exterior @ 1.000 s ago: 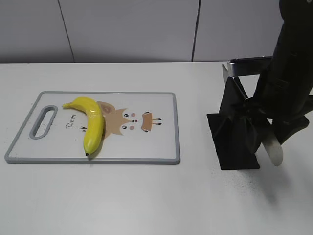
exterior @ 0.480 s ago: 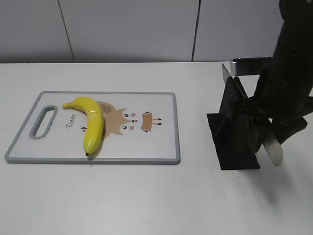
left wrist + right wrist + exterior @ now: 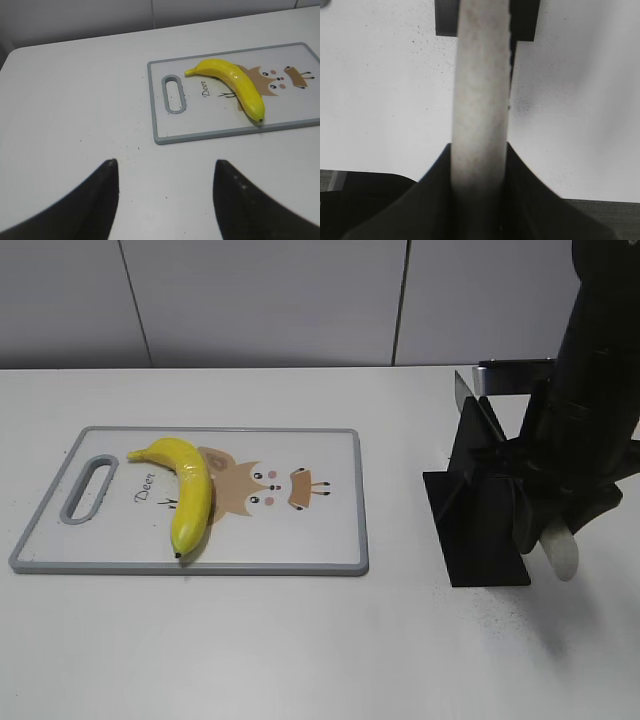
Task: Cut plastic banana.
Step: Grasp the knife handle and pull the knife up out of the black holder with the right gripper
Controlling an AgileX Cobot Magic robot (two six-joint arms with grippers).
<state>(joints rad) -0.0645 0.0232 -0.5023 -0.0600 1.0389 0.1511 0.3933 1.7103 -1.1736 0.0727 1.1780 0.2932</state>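
The plastic banana (image 3: 188, 495) is glossy yellow and lies curved on the left half of the cutting board (image 3: 300, 545), dark tip toward the front edge. It also shows in the left wrist view (image 3: 232, 85). My right gripper (image 3: 480, 167) is shut on a pale cream knife handle (image 3: 481, 95), whose end sticks out below the arm (image 3: 562, 552) beside the black knife stand (image 3: 480, 525). My left gripper (image 3: 165, 165) is open and empty above bare table, well short of the board's handle end. It is out of the exterior view.
The white board (image 3: 165, 127) has a grey rim, a handle slot (image 3: 173, 93) and a deer drawing. The black stand sits at the table's right, with a grey blade tip (image 3: 461, 390) poking out at its top. Grey wall panels stand behind.
The right gripper has closed further on the knife handle at the stand. The banana and the board have not moved.
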